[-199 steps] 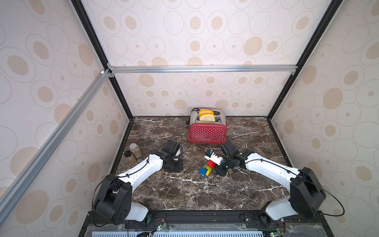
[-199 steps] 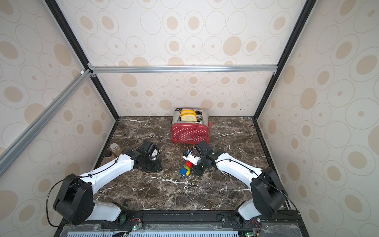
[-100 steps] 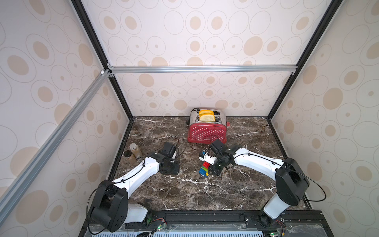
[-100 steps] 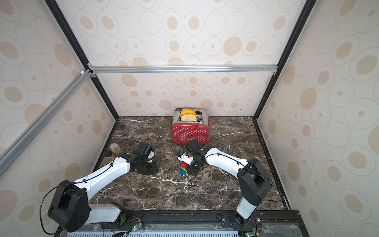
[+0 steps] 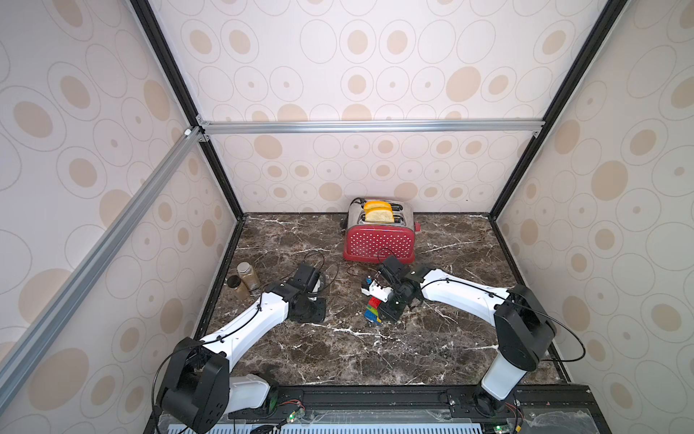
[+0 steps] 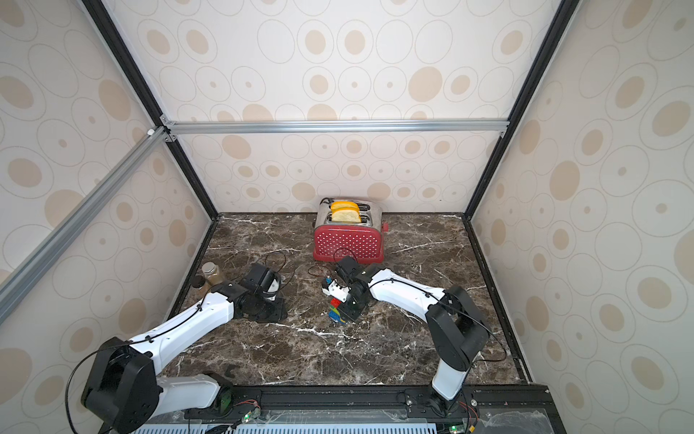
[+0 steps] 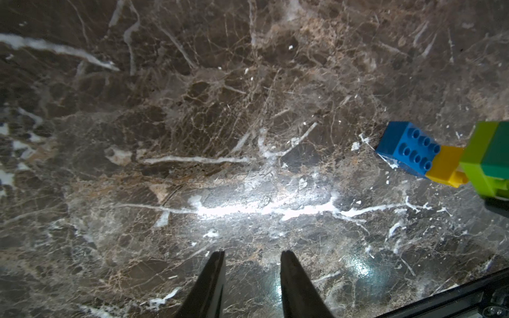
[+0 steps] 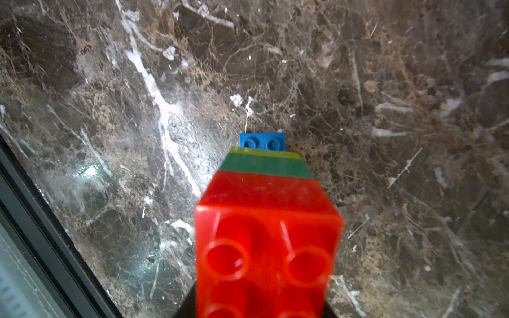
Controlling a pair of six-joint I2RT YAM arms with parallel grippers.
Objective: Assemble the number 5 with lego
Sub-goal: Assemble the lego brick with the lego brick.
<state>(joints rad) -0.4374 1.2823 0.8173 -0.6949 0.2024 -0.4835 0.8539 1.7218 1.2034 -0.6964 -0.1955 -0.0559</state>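
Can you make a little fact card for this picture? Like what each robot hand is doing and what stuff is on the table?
Right gripper: shut on the brick stack, at its red end
Stack colours: red, dark green, lime green, yellow, blue; blue end toward the table
Left gripper: open, empty, apart from the stack
Toaster: red with white dots, at the back, two bread slices inside
Jars: two, beside the left arm

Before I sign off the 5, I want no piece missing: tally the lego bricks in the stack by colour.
Red studded plastic brick: 1
Dark-green plastic brick: 1
Lime-green plastic brick: 1
Small yellow plastic brick: 1
Blue studded plastic brick: 1
Total: 5
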